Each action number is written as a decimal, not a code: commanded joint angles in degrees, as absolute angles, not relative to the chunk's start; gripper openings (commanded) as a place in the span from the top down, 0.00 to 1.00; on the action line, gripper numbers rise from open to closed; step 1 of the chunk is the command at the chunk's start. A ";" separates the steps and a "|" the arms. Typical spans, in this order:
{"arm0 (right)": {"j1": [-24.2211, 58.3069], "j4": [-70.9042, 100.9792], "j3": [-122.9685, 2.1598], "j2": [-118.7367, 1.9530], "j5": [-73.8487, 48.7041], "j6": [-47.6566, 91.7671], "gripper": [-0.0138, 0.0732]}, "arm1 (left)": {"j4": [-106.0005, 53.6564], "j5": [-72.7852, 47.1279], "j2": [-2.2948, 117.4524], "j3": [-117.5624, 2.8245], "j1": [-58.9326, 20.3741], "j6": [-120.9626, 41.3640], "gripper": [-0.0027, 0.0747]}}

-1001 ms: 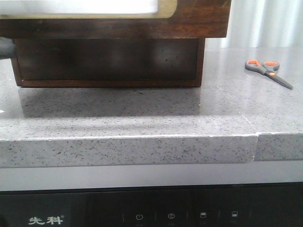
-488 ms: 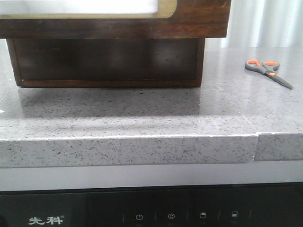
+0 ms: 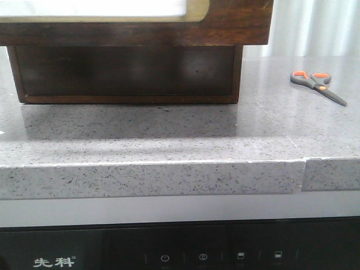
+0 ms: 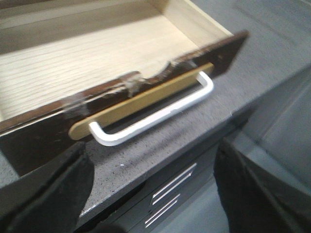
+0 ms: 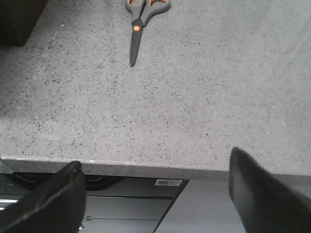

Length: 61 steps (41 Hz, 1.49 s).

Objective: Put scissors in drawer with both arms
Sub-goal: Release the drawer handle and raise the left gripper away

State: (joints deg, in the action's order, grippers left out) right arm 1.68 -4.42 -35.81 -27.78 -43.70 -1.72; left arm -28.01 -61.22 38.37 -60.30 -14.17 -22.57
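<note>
Both sets of jaws stand wide apart and hold nothing: the left gripper [image 4: 150,194] hangs spread in front of the drawer [image 4: 146,104], its dark fingers [image 4: 53,194] apart from the wood, and the right gripper [image 5: 155,194] hangs spread over the front edge of the grey speckled tabletop [image 5: 194,107], touching nothing. Just beyond the left jaws, the drawer is pulled out, its pale wood floor bare, its scratched dark front carrying a brass-coloured plate and a white handle [image 4: 155,114]. Beyond the right jaws, the scissors [image 5: 141,22] lie flat on the tabletop, well apart from the fingers, blades closed and pointing toward that gripper, orange-lined loops on the far side. Seen from the front, the scissors [image 3: 318,85] lie to the right of the drawer's cabinet [image 3: 126,73], clear of it, with bare tabletop between
</note>
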 commanded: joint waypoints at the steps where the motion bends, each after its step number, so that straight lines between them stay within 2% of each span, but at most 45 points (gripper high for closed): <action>1: 1.92 -5.34 -37.72 -28.55 -39.92 -1.15 0.13 | -22.97 -55.16 38.32 -62.22 -21.70 -21.36 0.30; 9: 1.92 -5.34 -37.72 -28.55 -39.92 -1.15 0.13 | -1.13 -52.43 38.32 -62.22 -29.82 -5.83 0.30; 21: 1.92 -5.34 -39.72 -32.14 -40.92 -1.15 0.13 | 0.00 -52.22 38.32 -62.22 -35.76 -3.23 0.30; 54: 1.49 -1.89 -73.03 -80.85 -47.24 -1.15 0.14 | 0.00 -51.28 38.32 -62.22 -37.47 -3.33 0.30; 61: -1.08 0.40 -81.10 -89.36 -51.30 -1.00 0.25 | 0.00 -51.28 38.32 -62.22 -37.47 -3.33 0.30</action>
